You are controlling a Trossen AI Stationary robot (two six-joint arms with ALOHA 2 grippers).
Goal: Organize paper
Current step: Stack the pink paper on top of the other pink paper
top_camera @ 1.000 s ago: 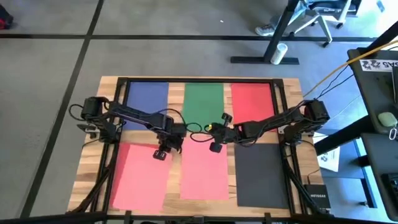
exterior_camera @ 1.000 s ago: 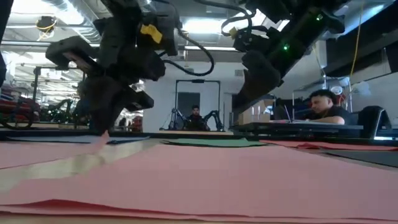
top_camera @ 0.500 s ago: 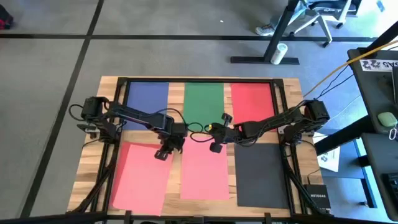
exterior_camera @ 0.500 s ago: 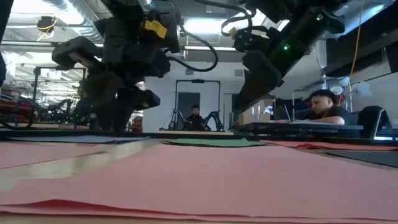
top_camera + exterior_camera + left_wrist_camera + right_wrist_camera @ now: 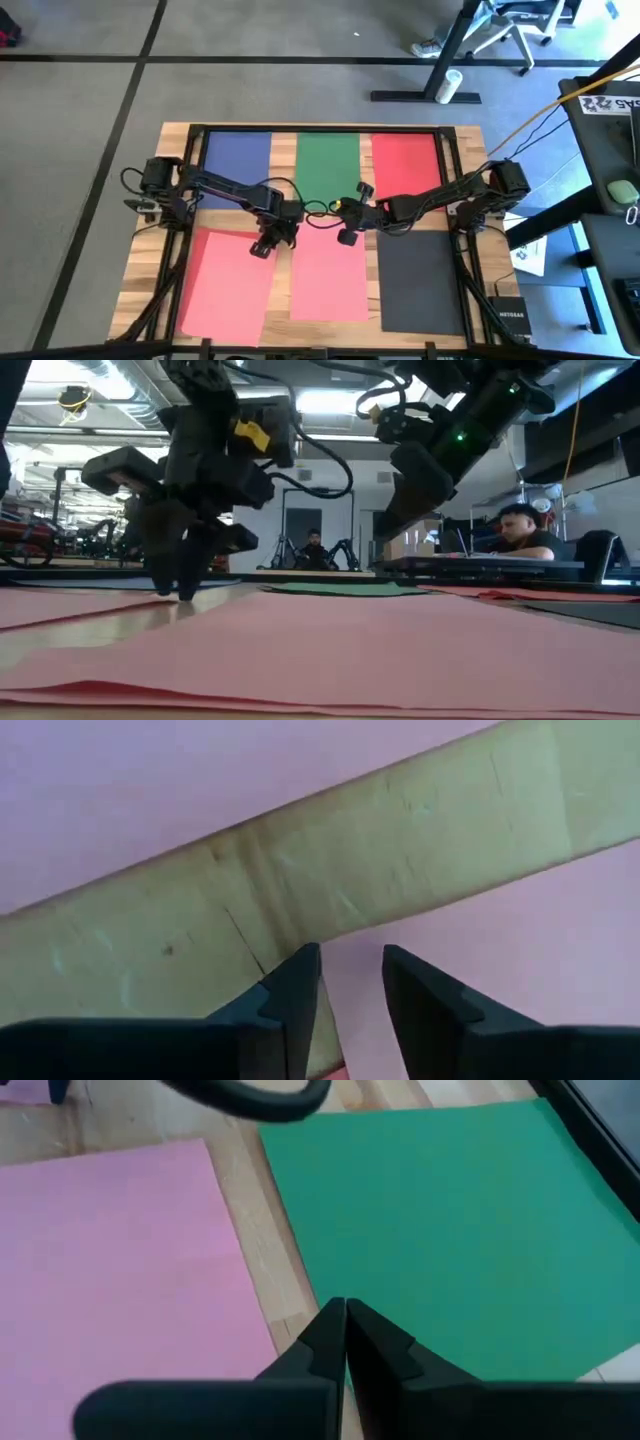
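Over the wood gap between pink sheets, left gripper [image 5: 350, 985] slightly parted, apparently empty; descending could crease salmon sheet [image 5: 328, 272] edge; right gripper [image 5: 345, 1330] closed.

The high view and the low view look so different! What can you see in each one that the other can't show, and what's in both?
Only the high view shows the floor.

Only the low view shows the room behind, with a seated person.

Both show the left gripper and right gripper, the green sheet and the pink sheet.
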